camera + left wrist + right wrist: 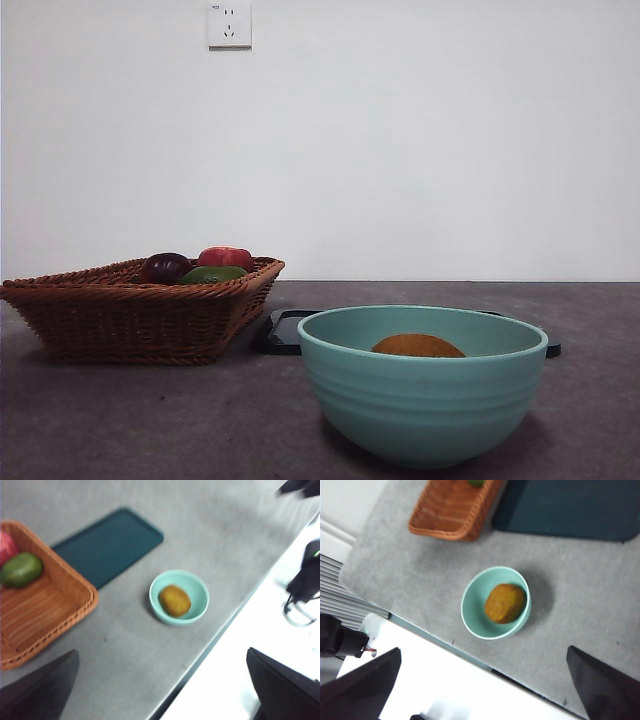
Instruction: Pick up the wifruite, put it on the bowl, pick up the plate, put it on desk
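Plainly, the unlabelled wifruite (417,346) lies in the bowl (422,400).

We see little of the robot: each wrist view shows two jaws, broad matte black wedges with straight edges and pointed tips, plain and unmarked. The left gripper (162,687) looks blurred, the right gripper (485,687) sharper. No arm shows in the front view.
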Action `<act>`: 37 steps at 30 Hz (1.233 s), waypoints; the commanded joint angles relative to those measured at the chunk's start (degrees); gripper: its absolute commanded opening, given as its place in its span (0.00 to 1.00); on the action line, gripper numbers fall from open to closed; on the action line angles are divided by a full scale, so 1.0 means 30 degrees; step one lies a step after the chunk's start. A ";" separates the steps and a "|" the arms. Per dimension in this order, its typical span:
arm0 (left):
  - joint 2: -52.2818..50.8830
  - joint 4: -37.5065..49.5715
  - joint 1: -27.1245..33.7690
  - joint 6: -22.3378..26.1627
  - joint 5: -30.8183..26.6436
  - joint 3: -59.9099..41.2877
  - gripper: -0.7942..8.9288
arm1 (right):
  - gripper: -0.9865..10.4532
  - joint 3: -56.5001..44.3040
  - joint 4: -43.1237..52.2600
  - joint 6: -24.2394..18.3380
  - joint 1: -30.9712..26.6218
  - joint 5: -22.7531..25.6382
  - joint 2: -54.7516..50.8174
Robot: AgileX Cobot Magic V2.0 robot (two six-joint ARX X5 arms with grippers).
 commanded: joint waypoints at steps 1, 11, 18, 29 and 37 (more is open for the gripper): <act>-0.0838 0.0350 -0.0211 -0.0051 -0.0095 -0.0328 0.70 | 0.60 0.0335 0.0124 0.0393 0.0350 0.0291 0.1246; -0.2346 0.0357 -0.0211 0.0029 -0.0095 -0.1005 0.70 | 0.60 0.0335 0.0736 0.1501 0.4357 0.4364 0.5996; -0.2346 0.0357 -0.0211 0.0495 -0.0095 -0.1005 0.70 | 0.60 0.0335 0.2579 0.2470 0.8174 0.7825 0.9581; -0.2346 0.0146 -0.0211 0.0532 -0.0095 -0.1005 0.70 | 0.58 0.0335 0.3767 0.3038 0.9726 1.0018 1.4819; -0.2346 0.0080 -0.0211 0.0597 -0.0095 -0.1005 0.70 | 0.53 0.0335 0.5690 0.2812 0.9690 1.0061 1.7901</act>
